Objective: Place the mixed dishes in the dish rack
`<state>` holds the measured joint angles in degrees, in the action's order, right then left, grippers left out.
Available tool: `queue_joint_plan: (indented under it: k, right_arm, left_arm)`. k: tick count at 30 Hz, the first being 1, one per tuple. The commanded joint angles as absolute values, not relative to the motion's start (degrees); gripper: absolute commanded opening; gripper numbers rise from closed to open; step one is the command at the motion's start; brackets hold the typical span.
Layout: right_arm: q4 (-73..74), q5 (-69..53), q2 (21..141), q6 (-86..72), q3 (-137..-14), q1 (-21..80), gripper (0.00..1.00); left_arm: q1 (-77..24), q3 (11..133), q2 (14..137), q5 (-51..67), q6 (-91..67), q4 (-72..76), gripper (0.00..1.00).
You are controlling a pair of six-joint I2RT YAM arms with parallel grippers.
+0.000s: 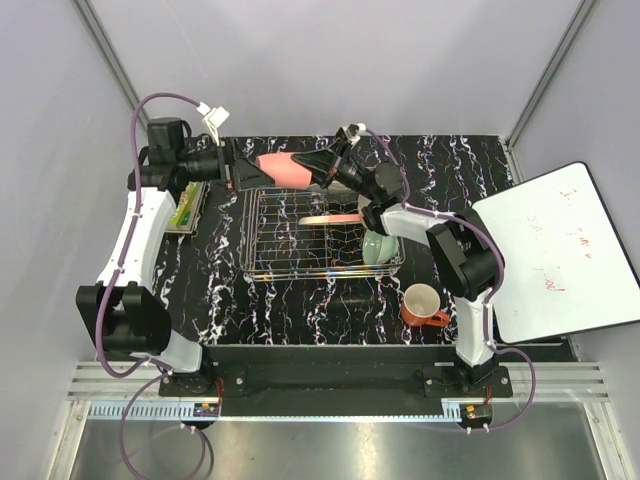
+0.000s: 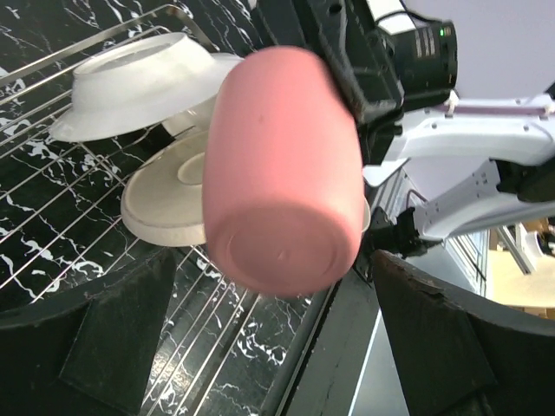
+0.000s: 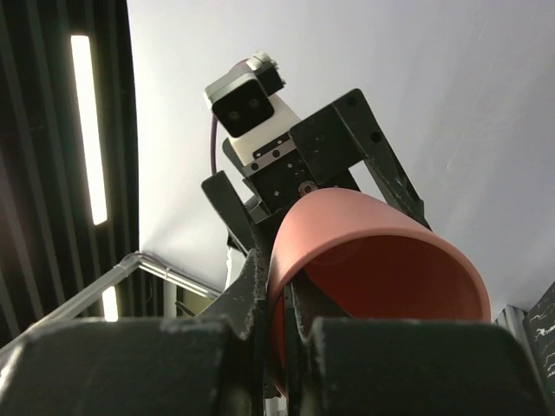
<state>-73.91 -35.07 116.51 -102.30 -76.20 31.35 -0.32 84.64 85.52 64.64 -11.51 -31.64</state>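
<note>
My right gripper [image 3: 276, 296] pinches the rim of the smooth pink cup [image 1: 283, 168], holding it sideways over the far edge of the silver wire dish rack [image 1: 300, 270]. My left gripper [image 1: 235, 172] gapes wide at the cup's base.

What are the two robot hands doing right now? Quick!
Left gripper: open, jaws wide by the pink cup's base, not gripping it.
Right gripper: closed, pinching the pink cup's rim.
</note>
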Motion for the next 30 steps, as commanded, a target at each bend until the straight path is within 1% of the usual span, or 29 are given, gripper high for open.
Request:
queue_joint_plan:
  k: [1,7,13,17,19,20,21,23,24,28,29,30]
  right_arm:
    - [-86.57,-32.52,117.51,-105.64,-79.63,32.43,0.0]
    - [-87.27,-30.77,119.09,-106.96,-81.47,33.48,0.0]
    - [-87.71,-29.45,121.02,-108.81,-83.14,34.36,0.0]
    - [-87.89,-28.48,122.43,-110.04,-83.67,34.98,0.0]
    - [-87.89,-28.13,122.61,-110.39,-83.67,35.16,0.0]
    - [-87.89,-27.95,122.78,-110.56,-83.67,35.16,0.0]
    - [-87.89,-27.78,122.78,-110.57,-83.58,35.24,0.0]
    - [-87.89,-27.6,123.13,-111.0,-83.58,35.24,0.0]
    - [-87.89,-27.6,123.22,-111.01,-83.67,35.24,0.0]
    - [-86.93,-28.39,123.92,-111.09,-84.2,35.95,0.0]
    - [-86.84,-28.39,124.01,-111.09,-84.11,36.03,0.0]
    - [-86.84,-28.39,124.01,-111.18,-83.94,36.04,0.0]
  left_arm:
    - [-1.49,84.29,82.71,61.35,-15.73,-22.16,0.99]
    - [-2.46,83.5,83.5,61.0,-16.61,-21.27,0.99]
    - [-2.99,82.71,83.15,61.0,-17.4,-20.31,0.95]
    - [-2.99,83.23,83.32,61.35,-18.28,-19.43,0.83]
    - [-2.99,83.32,83.58,61.35,-18.54,-18.99,0.81]
    - [-2.99,83.32,83.67,61.17,-18.46,-18.98,0.79]
    - [-2.99,83.32,83.67,61.17,-18.46,-18.98,0.73]
    - [-2.99,83.32,83.76,61.26,-18.46,-18.9,0.65]
    - [-2.99,83.32,83.67,61.17,-18.37,-18.9,0.58]
    - [-2.99,83.67,83.5,61.17,-18.54,-18.9,0.43]
    - [-2.99,83.67,83.41,61.17,-18.54,-18.81,0.37]
    - [-2.99,83.67,83.32,60.82,-18.63,-18.81,0.18]
